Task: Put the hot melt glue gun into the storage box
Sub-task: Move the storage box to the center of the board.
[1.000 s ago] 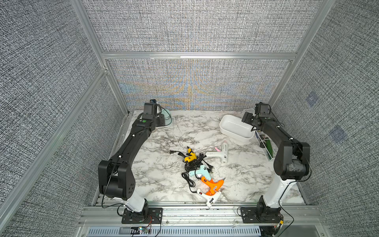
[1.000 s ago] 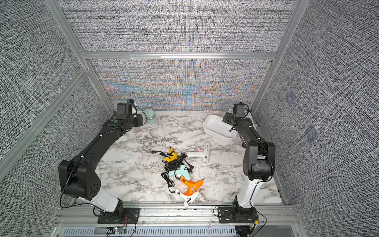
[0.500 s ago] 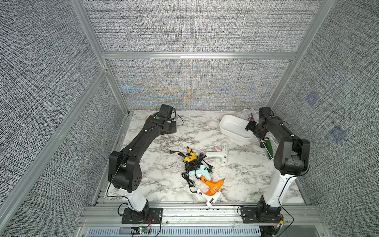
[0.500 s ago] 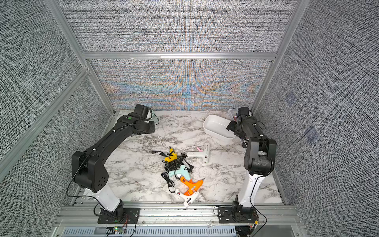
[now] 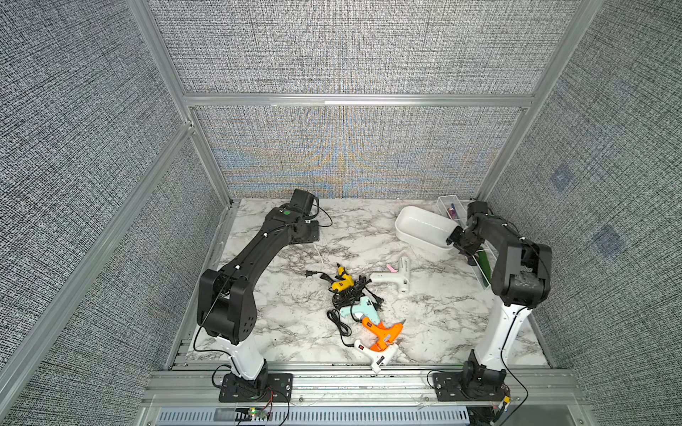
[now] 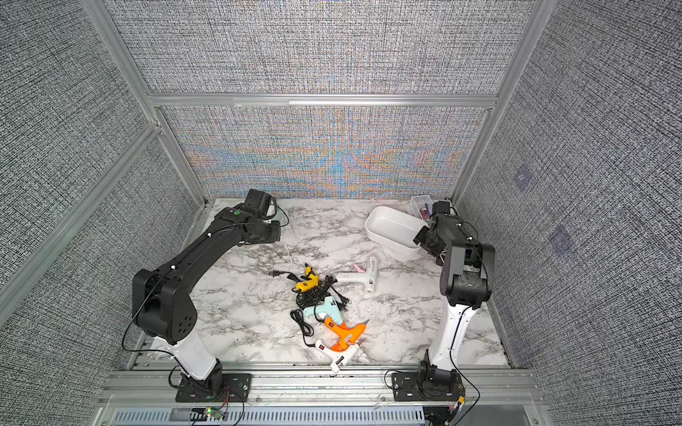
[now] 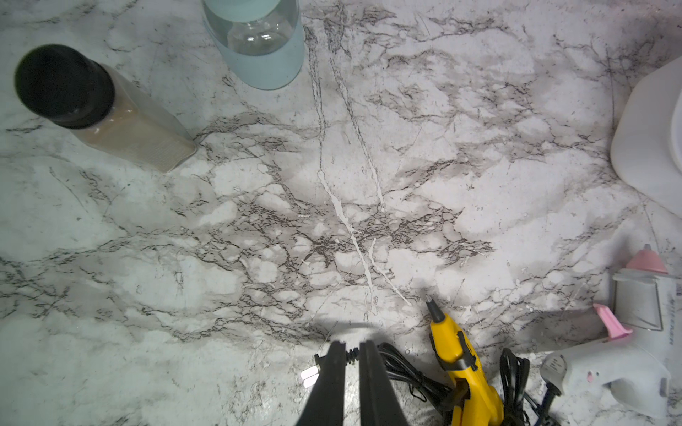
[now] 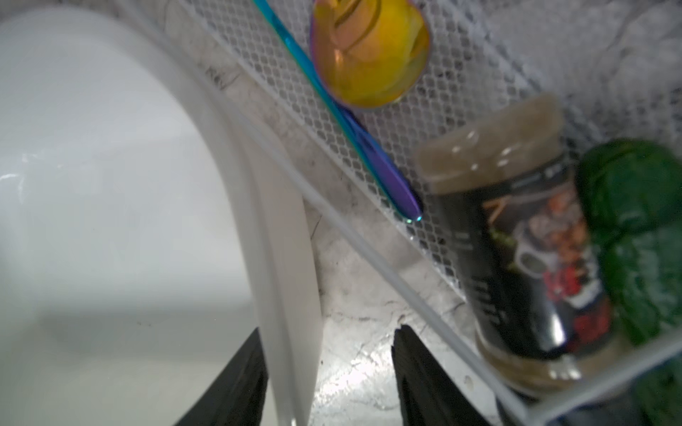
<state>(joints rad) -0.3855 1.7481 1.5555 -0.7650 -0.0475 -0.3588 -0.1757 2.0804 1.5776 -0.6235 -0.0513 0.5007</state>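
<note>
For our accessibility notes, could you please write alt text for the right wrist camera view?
Blurred close-up: the right claw straddles the wall of the white storage box, one finger inside and one outside, jaws apart. Beside the box, a clear tray holds a labelled jar, something green and an iridescent utensil.

Grey woven walls point(image 5: 350, 48), aluminium frame point(image 5: 354, 99), marble tabletop point(image 5: 295, 317)

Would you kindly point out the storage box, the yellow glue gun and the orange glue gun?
storage box point(image 5: 420, 225): in a top view, on its bare inner floor.
yellow glue gun point(image 7: 444, 343): in the left wrist view, on its barrel.
orange glue gun point(image 5: 380, 333): in a top view, on its body.
</note>
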